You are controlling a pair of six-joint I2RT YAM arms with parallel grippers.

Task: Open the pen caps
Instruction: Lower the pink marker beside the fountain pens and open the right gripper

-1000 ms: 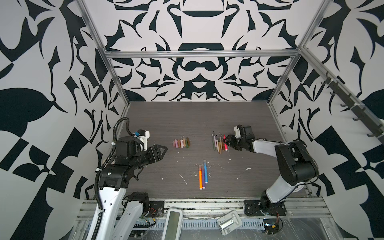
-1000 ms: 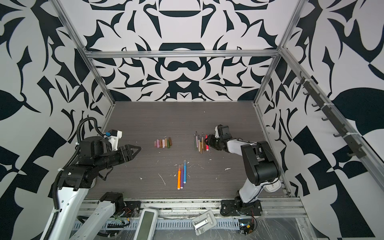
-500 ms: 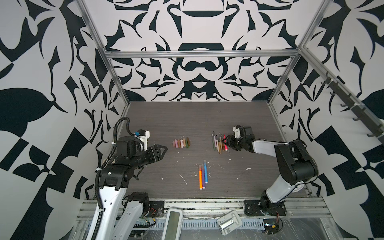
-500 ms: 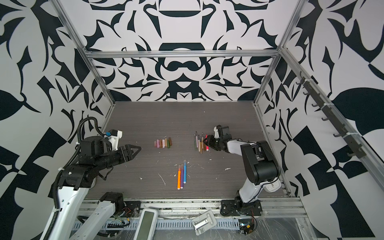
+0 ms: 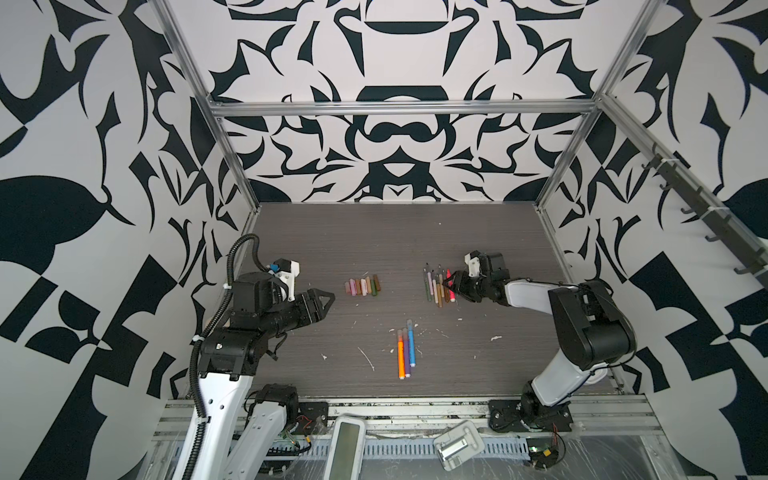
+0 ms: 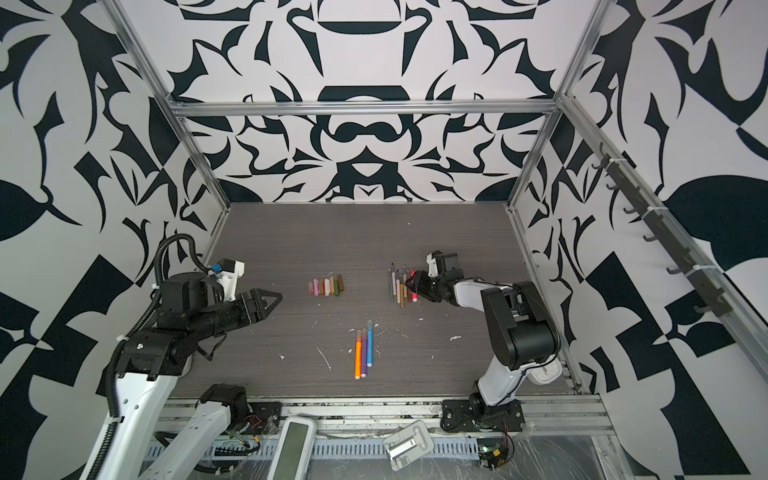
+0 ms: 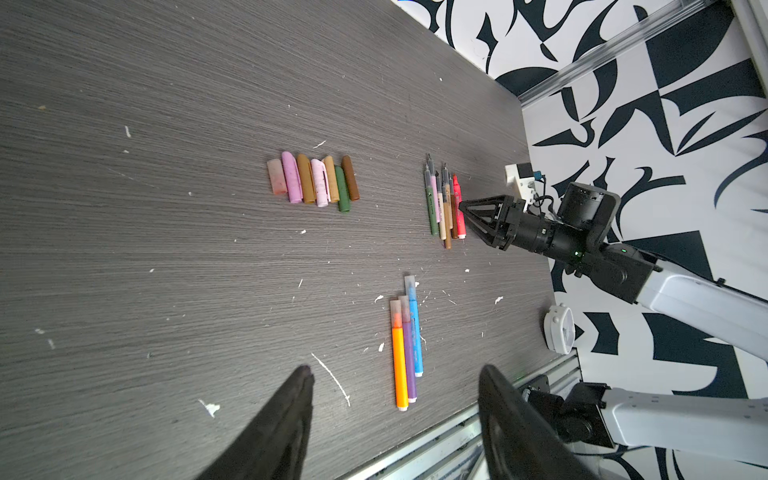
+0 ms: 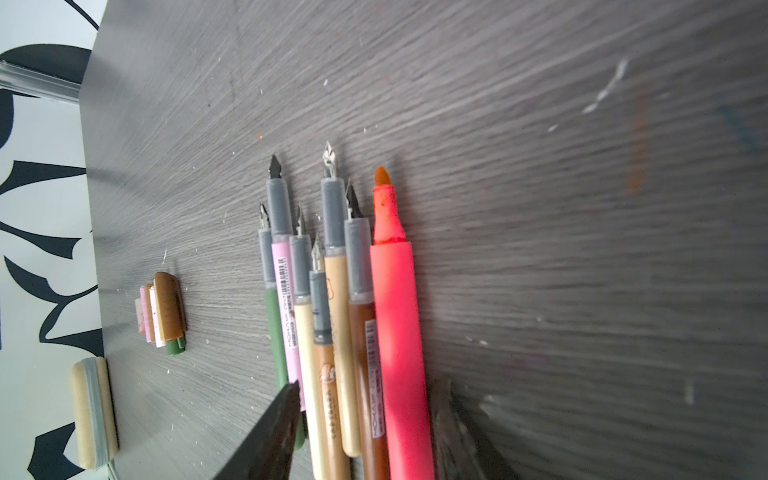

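Looking down on a dark grey wood-grain table (image 5: 374, 241) inside a booth with black-and-white patterned walls, both top views show two robot arms and three small groups of pens.

Left of the table's middle, seven loose pen caps (image 5: 363, 286) lie side by side in a tight row. They are pale pink, pink, brown, tan and olive. To their right, well apart, a bundle of uncapped pens (image 5: 436, 286) lies parallel, bare nibs pointing toward the back wall. Their barrels are olive, pink, tan and brown, with grey grip sections. A thicker red marker (image 8: 395, 332), its tip bare, lies along the bundle's right edge against its neighbour. Nearer the front edge, three capped markers (image 5: 405, 353), orange, purple and blue, lie together, each with a pale see-through cap still on its far end.

The right pincer (image 5: 451, 286) sits low at the bundle, reaching in from the right. In the right wrist view its dark fingers (image 8: 274, 436) stand about half spread, straddling the rear ends of several pens, the red marker just inside one finger. They clamp nothing.

The left pincer (image 5: 326, 299) hovers over the table's left side, well apart from the caps and pointing toward them. In the left wrist view its fingers (image 7: 291, 415) are fairly wide apart and hold nothing.

White flecks (image 5: 368, 359) dot the table.
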